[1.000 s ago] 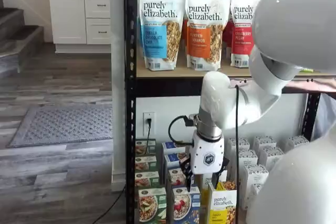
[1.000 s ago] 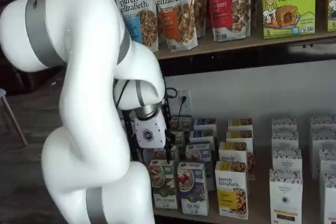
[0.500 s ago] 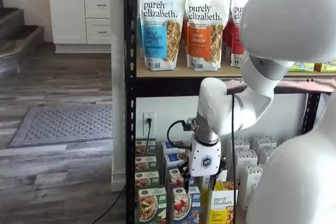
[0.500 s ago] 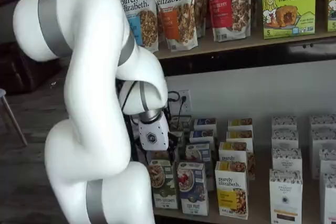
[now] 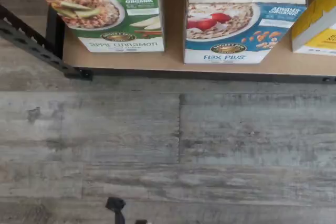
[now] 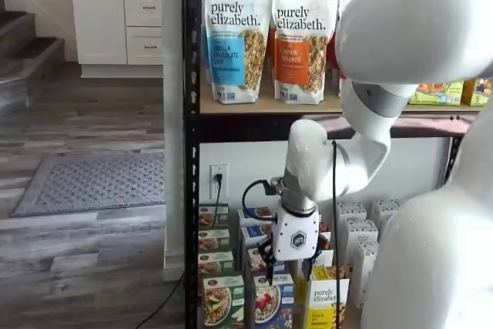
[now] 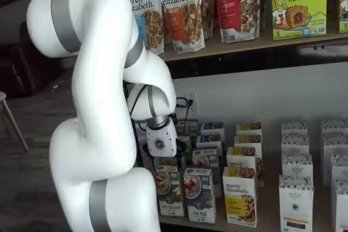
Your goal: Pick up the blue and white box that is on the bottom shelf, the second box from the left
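Upper board: tan wooden shelf board [image 6: 254, 107] carrying upright purely elizabeth granola pouches [image 6: 235, 36], upper middle of frame
Box, upper right: green and yellow Bobo's apple pie box [image 7: 298, 5]
Lower right: white cardboard boxes [image 7: 296, 202] standing in rows
Left side: grey patterned floor rug [image 6: 92, 182] on grey wood-plank floor [image 5: 157, 150]
Upper left: white drawer cabinet [image 6: 115, 13]

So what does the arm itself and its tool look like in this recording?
The arm is glossy white with bulbous rounded links and grey bands at the joints. A black cable loops along the wrist. The tool has a white body bearing a round dark logo and black fingers, only partly visible.
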`<state>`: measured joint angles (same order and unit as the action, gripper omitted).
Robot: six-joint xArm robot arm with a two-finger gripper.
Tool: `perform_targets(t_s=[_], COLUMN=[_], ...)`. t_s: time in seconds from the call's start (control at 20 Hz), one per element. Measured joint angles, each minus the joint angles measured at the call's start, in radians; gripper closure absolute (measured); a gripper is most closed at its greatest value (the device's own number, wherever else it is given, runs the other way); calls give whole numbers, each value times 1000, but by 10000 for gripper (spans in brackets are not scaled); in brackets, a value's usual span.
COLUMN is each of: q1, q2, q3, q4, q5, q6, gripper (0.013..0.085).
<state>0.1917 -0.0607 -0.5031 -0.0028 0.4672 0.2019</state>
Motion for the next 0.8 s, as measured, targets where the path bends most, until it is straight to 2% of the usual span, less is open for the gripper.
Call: perform_targets(t_s=[0.6,0.8], q1=[-24,-35], q2=[143,188], q3=[-62,-78], q4=[-80,-71], q5=[-77,-110], q6=[49,29], gripper=[130,130])
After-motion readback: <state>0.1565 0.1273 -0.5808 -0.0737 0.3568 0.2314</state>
